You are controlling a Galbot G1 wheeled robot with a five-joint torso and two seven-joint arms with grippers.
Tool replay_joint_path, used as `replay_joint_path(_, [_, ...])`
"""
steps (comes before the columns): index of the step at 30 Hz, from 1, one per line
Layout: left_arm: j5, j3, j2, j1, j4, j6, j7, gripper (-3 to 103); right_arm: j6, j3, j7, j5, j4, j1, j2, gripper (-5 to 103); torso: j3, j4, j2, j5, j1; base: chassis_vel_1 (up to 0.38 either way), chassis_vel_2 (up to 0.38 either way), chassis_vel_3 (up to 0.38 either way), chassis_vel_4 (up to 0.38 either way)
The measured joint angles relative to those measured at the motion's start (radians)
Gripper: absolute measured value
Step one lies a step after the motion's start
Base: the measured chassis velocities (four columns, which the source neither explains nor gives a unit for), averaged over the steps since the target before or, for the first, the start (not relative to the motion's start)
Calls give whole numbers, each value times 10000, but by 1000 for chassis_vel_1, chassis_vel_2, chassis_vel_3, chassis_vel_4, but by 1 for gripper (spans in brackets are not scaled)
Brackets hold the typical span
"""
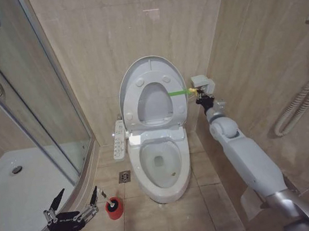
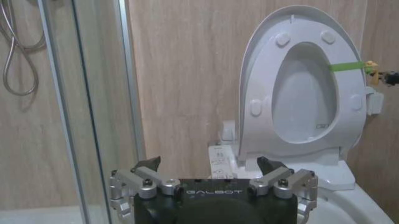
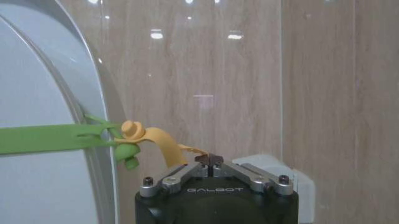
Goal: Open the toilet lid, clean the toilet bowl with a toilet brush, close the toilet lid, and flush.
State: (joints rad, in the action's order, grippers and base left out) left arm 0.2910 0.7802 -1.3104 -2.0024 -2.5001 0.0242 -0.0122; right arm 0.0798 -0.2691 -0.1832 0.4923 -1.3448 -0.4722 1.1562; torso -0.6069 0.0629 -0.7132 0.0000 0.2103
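Holding the yellow tab (image 3: 153, 142) that hangs off the green strap (image 1: 179, 92) on the lid (image 1: 133, 84), my right gripper (image 1: 200, 93) has its fingers pinched together on that tab, up by the wall beside the upright lid. The lid and the seat (image 1: 154, 101) both stand raised against the wall, so the bowl (image 1: 161, 163) lies open below.

I judge the opening step to be about done; what matters now is letting go cleanly. I'd want the lid leaning past its balance point before I part the fingers, and I'd ease off the pull so the strap goes slack instead of snapping the lid forward. Backing the right arm straight away from the wall box (image 1: 202, 82) should keep it from catching.

My left gripper (image 1: 70, 209) hovers well above the floor with its fingers spread wide, just beside the brush (image 1: 103, 195) standing in its red cup (image 1: 114, 208). The thin handle looks easy to knock, so I'd come in square and close gently.

The floor (image 1: 207, 171) is beige tile, likely slick, with a small drain (image 1: 125, 177) left of the bowl. The shower glass (image 1: 34, 108) curves close on my left, and a control panel (image 1: 120, 138) sits on the toilet's side. It is tight here.
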Motion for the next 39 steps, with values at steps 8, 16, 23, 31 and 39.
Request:
replay_joint_path(8, [0, 0, 0, 0, 0, 0, 0, 100, -152, 251, 5, -141, 727, 835, 171, 0, 0, 0, 0, -1, 0, 0, 0, 0, 0])
replay_joint_path(16, [0, 0, 0, 0, 0, 0, 0, 100, -201, 451, 10, -216, 1121, 1320, 350, 0, 0, 1, 0, -1, 1, 0, 0, 0, 0])
replay_joint_path(23, [0, 0, 0, 0, 0, 0, 0, 100, -205, 744, -124, -247, 1467, 1772, 521, 0, 1, -1, -1, -1, 0, 0, 0, 0, 0])
replay_joint_path(31, [0, 0, 0, 0, 0, 0, 0, 100, -203, 912, -191, -252, 1537, 1864, 492, 0, 1, -1, -1, 0, 0, 0, 0, 0, 0])
replay_joint_path(39, [0, 0, 0, 0, 0, 0, 0, 100, -195, 971, -214, -197, 1468, 1880, 275, 0, 1, -3, -1, -1, 0, 0, 0, 0, 0])
